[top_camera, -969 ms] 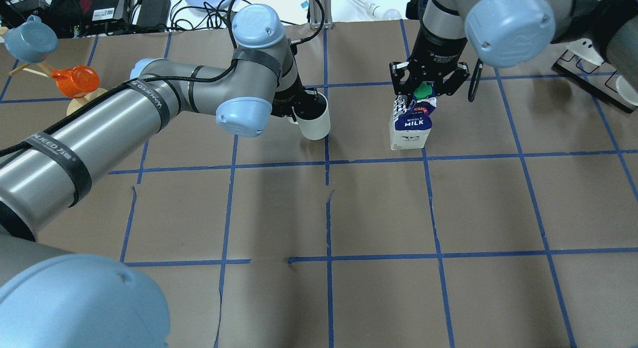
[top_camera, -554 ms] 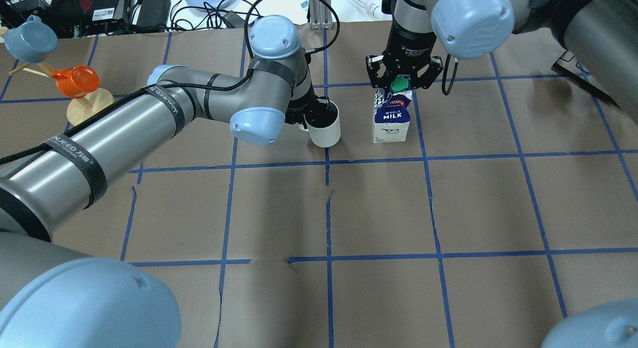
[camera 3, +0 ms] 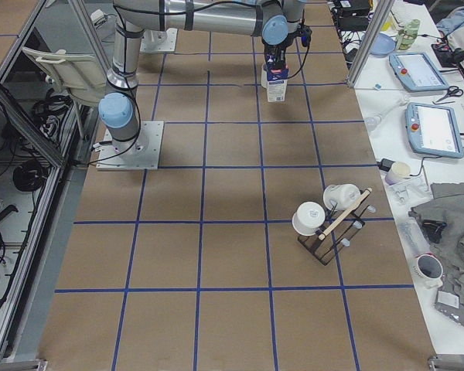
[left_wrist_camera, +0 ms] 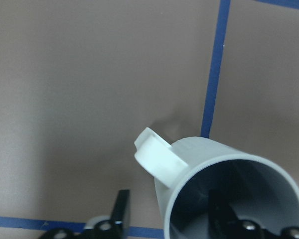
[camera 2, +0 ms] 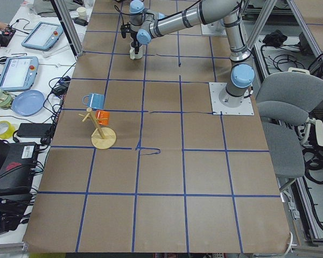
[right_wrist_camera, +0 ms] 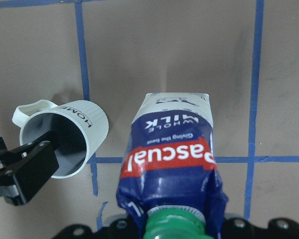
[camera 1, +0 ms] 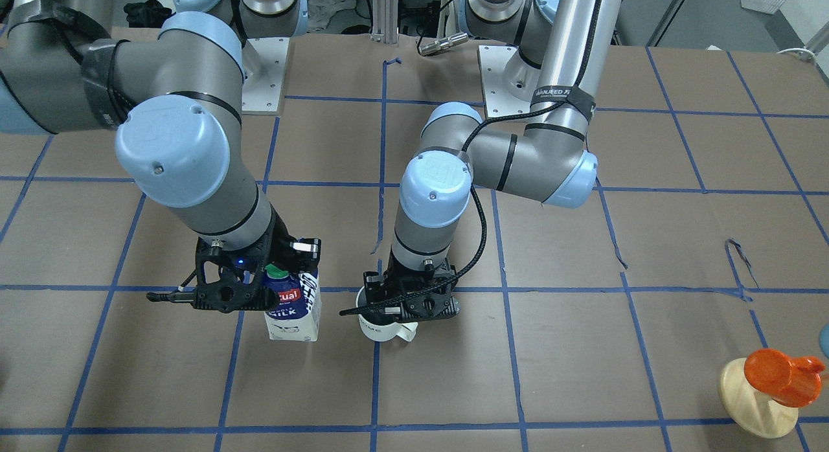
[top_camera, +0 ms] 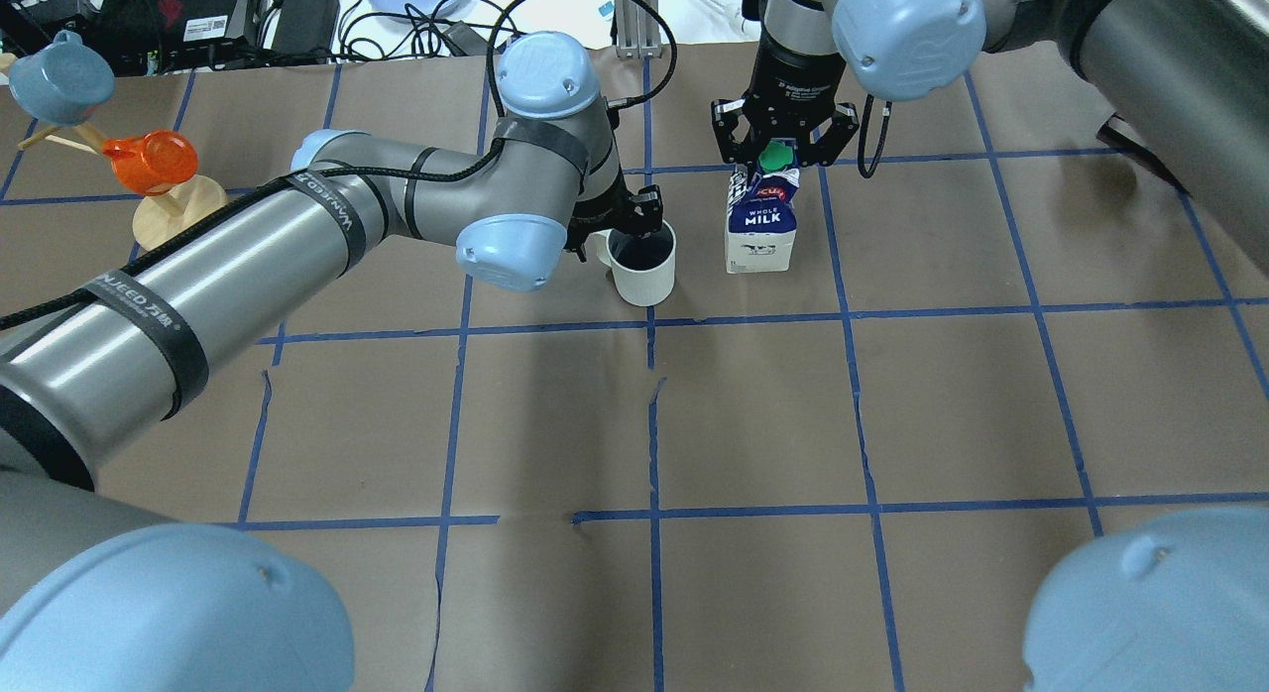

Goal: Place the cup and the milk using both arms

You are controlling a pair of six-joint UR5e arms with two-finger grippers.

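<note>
The fingers [left_wrist_camera: 224, 206] of the left gripper [left_wrist_camera: 172, 213] straddle the cup [left_wrist_camera: 209, 152] at the bottom of the left wrist view, one inside the grey hollow and one outside. There is a gap on either side of the wall, so they stand spread and grip nothing. The handle points to the upper left. In the right wrist view the milk [right_wrist_camera: 172, 154] fills the lower middle, its blue gable crumpled around the green cap [right_wrist_camera: 172, 221] at the bottom edge. The cup sits at middle left, apart from it. From overhead, the right gripper [top_camera: 776, 149] is closed on the carton's top in the upper middle of the frame. The carton hangs upright just above the brown table [top_camera: 753, 414], with the cup near its left and not touching. An orange cup [top_camera: 149, 162] hangs on a wooden stand at upper left. In the front-facing view the carton is left of centre and the cup just right of it, both low in the frame under their grippers.
</note>
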